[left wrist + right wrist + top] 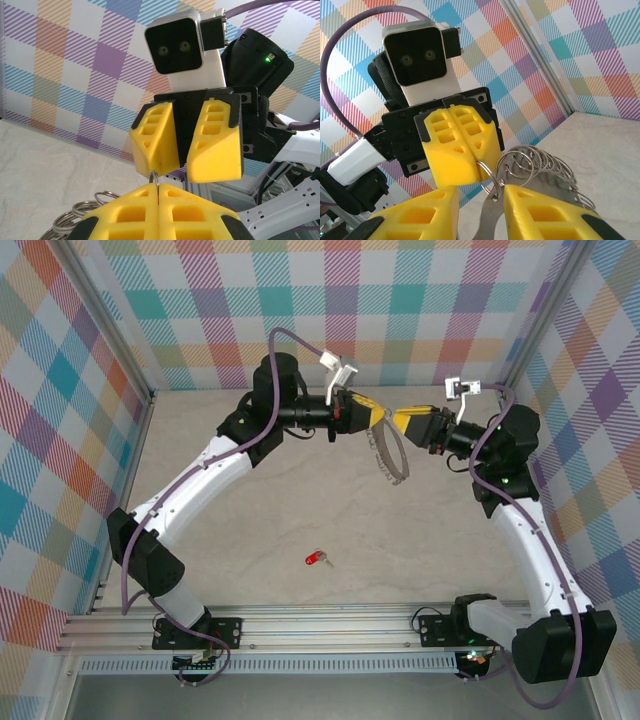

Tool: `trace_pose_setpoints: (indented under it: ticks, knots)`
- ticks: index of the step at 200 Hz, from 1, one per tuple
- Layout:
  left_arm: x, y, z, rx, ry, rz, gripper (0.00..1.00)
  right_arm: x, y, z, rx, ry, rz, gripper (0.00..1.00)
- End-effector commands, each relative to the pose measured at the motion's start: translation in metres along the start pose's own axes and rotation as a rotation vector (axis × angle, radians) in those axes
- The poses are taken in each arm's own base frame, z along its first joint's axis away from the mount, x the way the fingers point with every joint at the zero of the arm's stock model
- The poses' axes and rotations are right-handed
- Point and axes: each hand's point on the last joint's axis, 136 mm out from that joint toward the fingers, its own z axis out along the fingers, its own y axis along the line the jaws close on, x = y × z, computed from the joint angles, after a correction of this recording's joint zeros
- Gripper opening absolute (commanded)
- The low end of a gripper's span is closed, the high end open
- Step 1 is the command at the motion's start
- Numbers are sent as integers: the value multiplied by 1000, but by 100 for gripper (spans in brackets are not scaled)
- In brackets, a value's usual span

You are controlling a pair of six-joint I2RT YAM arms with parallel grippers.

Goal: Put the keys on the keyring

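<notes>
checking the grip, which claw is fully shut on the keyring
the left claw, clamped with no gap on a ring of the keyring; the right claw stands partly open

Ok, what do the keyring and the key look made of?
The keyring: thin silver-grey links with bright glints, apparently polished metal. The key: bright red head, probably plastic; short silvery blade, likely metal, though too small to judge finish.

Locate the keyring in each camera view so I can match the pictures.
Top external: the keyring hangs near centre, just below where the two end effectors meet.
Left wrist: keyring rings fan out at bottom left, with one ring poking up from the left end effector.
Right wrist: keyring rings bunch at lower centre-right.
Shared landmark: the left end effector, shut on one ring.
</notes>
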Motion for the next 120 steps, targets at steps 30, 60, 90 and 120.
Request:
trace_pose_setpoints:
  ticks: [30, 60, 90, 120]
  knots:
    - [-22, -13, -3, 48, -47, 55, 0, -14, 11, 4, -53, -7, -43, 29]
    - [-21, -14, -1, 54, -44, 52, 0, -13, 13, 7, -66, 1, -46, 26]
    - [-21, -13, 0, 54, -42, 52, 0, -10, 15, 9, -76, 15, -48, 21]
    - [-22, -12, 0, 56, -42, 52, 0, -6, 16, 10, -84, 32, -48, 19]
